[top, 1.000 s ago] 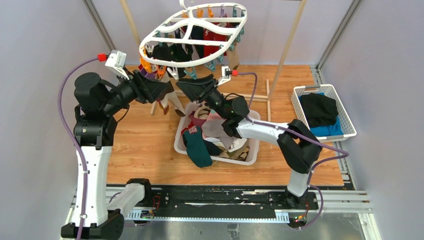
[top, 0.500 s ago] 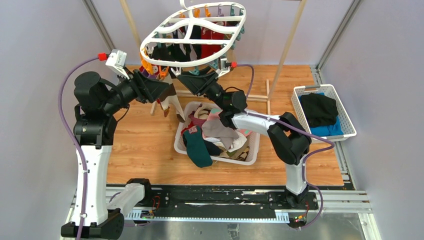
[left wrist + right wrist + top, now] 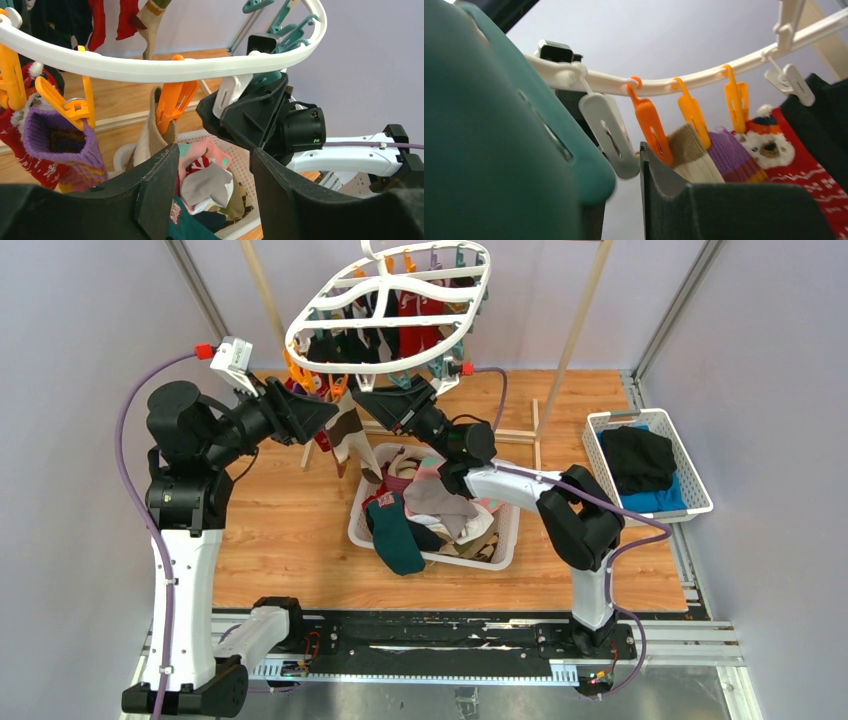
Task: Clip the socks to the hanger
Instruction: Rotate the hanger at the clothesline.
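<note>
The white oval hanger (image 3: 392, 285) hangs at the back with dark, red and striped socks clipped on it. My left gripper (image 3: 325, 418) is open and empty just below its near rim (image 3: 150, 70). In front of it an orange clip (image 3: 172, 105) holds a beige sock (image 3: 150, 137), next to a clipped purple sock (image 3: 60, 142). My right gripper (image 3: 385, 400) is up against the rim; it also shows in the left wrist view (image 3: 245, 112). A teal clip (image 3: 499, 125) covers its left finger. Its jaws stand a little apart with a white clip between them (image 3: 623, 200). More socks fill the white basket (image 3: 500, 540).
A second white basket (image 3: 690, 465) with black and blue folded clothes stands at the right. Wooden poles (image 3: 578, 330) stand behind the hanger. A white clip (image 3: 609, 132) and orange clips (image 3: 691, 117) dangle from the rim. Grey walls close both sides.
My right gripper rose slightly at the hanger's near rim. The hanger tilted and swung back. The beige sock swung right. My left arm barely moved.
</note>
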Available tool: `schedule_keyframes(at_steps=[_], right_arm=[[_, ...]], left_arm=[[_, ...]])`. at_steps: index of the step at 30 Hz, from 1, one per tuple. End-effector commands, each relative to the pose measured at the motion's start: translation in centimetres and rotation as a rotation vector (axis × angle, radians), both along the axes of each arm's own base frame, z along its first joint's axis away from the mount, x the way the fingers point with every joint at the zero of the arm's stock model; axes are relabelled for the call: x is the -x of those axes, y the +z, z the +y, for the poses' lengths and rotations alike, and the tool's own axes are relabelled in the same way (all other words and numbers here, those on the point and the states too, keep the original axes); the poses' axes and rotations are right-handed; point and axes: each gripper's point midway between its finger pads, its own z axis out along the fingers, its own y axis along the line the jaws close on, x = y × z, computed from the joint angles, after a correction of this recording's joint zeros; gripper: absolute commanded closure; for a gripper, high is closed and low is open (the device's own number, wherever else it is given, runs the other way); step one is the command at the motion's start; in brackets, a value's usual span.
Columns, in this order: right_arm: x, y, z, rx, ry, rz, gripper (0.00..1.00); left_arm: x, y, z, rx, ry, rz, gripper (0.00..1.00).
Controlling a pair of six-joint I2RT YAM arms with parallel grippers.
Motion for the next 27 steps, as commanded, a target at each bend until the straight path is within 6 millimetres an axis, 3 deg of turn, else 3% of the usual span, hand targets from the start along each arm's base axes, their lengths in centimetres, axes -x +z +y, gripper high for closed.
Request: schedule_keyframes(at_steps=[1, 6, 10, 17, 27], right_arm=[[0.8, 0.7, -1.8, -0.029, -0.063, -0.058, 0.75], [1.1, 1.1, -2.7, -0.032, -0.144, -0.069, 0.91], [1.5, 1.7, -2.9, -0.022, -0.173, -0.084, 0.97], [2.1, 1.4, -1.6, 0.047, -0.201, -0.105, 1.0], [2.4, 0.2, 1.7, 0.258, -0.401, -0.136, 1.0]], left_arm=[[0.5, 1.0, -0.2, 0.01, -0.014, -0.013, 0.4], [0.4, 1.1, -0.2, 0.018, -0.012, -0.008, 0.4], [0.5, 1.1, -0.1, 0.012, -0.007, -0.012, 0.4], [0.8, 1.5, -0.1, 0.019, 0.0, -0.014, 0.38], [1.6, 2.4, 1.1, -0.013, 0.08, -0.076, 0.19]])
